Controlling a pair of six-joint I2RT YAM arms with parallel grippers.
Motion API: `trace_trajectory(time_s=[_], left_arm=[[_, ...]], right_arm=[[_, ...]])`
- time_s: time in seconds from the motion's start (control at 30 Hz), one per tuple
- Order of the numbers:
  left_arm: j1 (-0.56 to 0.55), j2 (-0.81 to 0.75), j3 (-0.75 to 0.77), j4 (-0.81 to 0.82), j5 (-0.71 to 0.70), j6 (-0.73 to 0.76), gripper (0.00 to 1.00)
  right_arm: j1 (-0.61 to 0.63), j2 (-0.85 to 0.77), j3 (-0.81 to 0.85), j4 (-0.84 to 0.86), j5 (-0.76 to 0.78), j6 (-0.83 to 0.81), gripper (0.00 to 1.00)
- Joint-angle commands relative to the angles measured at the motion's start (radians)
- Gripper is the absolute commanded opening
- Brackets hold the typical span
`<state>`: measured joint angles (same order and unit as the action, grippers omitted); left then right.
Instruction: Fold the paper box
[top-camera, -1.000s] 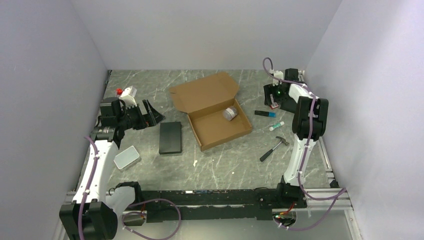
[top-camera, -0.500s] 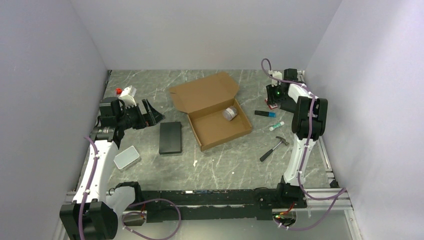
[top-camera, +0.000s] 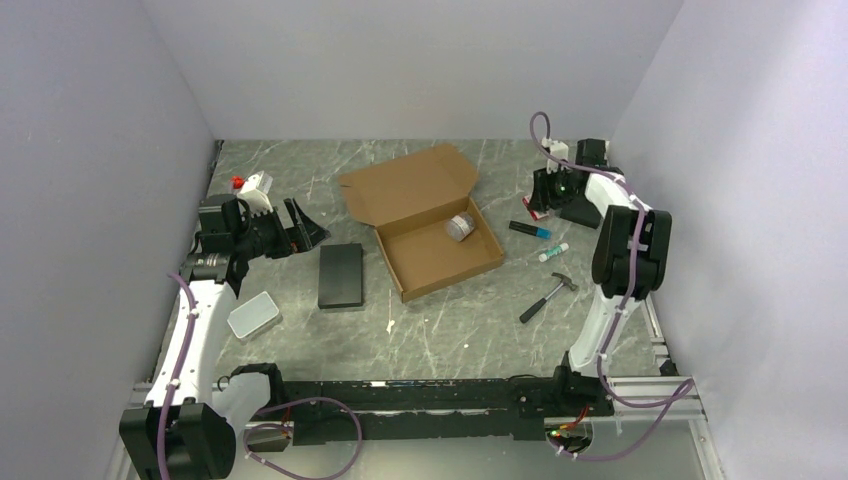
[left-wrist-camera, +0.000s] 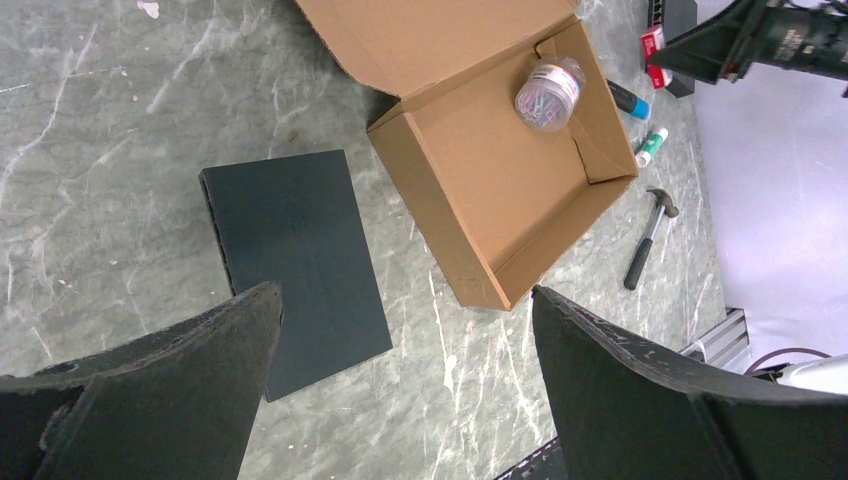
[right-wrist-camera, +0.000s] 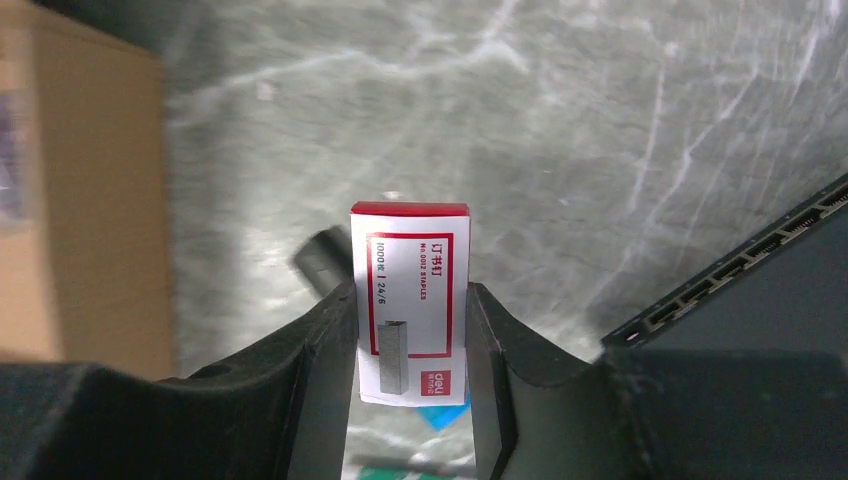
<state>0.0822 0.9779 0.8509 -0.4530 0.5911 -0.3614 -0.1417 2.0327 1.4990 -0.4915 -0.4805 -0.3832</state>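
Clamping a red-and-white staples box (right-wrist-camera: 410, 300), the right fingers (right-wrist-camera: 325, 370) sit near the far right corner of the bench (top-camera: 450, 330); the left fingers (left-wrist-camera: 200, 340) spread wide; the paper box (top-camera: 425, 258) lies open.

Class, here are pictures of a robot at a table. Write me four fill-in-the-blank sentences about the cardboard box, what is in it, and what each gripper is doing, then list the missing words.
1. The paper box lies on the table with its lid ____.
2. The round clear container sits ____ the paper box.
3. The small red-and-white staple box is clamped by the ____ gripper.
4. The left gripper hovers with its jaws wide apart, holding ____.

Missing words: open; inside; right; nothing
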Motion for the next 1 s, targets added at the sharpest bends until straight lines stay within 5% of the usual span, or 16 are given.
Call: trace_trajectory(time_s=[0.0,0.23,0.5,0.97], left_arm=[[0.007,-0.019,-0.001,0.033,0.029,-0.007,0.99],[0.008,-0.018,-0.003,0.035,0.031,-0.007,0.99],[0.009,-0.01,-0.003,0.036,0.031,-0.006,0.99],[0.013,0.014,-0.005,0.038,0.033,-0.005,0.99]], right_arm=[[-0.003,-0.16,-0.049,0.025,-0.195,0.043,0.18],[0.034,-0.309,-0.156,0.045,-0.339,0.059,0.17],[0.215,-0.455,-0.276,0.072,-0.398,-0.012,0.17],[0.519,-0.409,-0.29,0.055,-0.147,-0.135,0.21]])
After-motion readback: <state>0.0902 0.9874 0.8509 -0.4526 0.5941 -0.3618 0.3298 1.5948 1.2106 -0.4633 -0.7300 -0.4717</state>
